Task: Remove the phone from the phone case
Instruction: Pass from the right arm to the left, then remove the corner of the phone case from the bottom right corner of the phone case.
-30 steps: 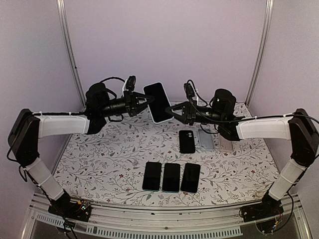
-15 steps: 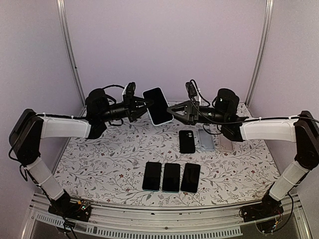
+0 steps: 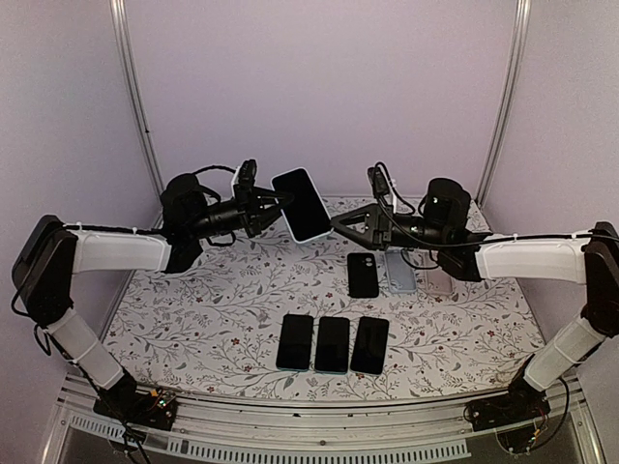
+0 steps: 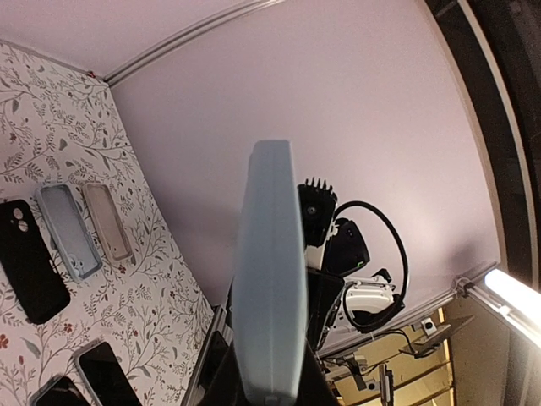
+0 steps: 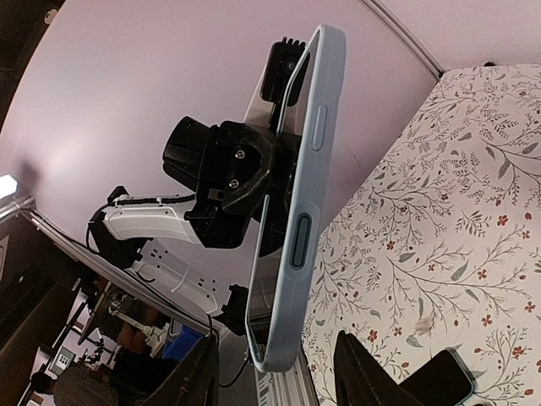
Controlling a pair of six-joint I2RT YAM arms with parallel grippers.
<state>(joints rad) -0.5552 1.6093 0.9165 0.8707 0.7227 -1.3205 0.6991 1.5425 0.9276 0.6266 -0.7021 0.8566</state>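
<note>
Lilac walls (image 3: 319, 87) enclose a tabletop (image 3: 193, 319) covered in a floral print.

- The phone (image 3: 302, 204), dark screen showing in the top view, is seated in its pale blue phone case (image 4: 266, 279). It is held in the air above the far middle of the tabletop, tilted, touching nothing below.
- The left hand (image 3: 266, 205) is closed on one end of the phone case. In the left wrist view the back of the case rises straight out from between its fingers.
- The right hand (image 3: 340, 222) is about half open at the opposite end of the case. In the right wrist view the lower corner of the case lies between its two fingers (image 5: 201, 372). Contact cannot be told.
- Three phones (image 3: 332, 344) lie face up in a row near the front edge, just beside one another.
- Behind them, below the right arm, lie a black case (image 3: 363, 275), a pale blue-grey case (image 3: 400, 272) and a beige case (image 4: 107, 222), side by side.
</note>
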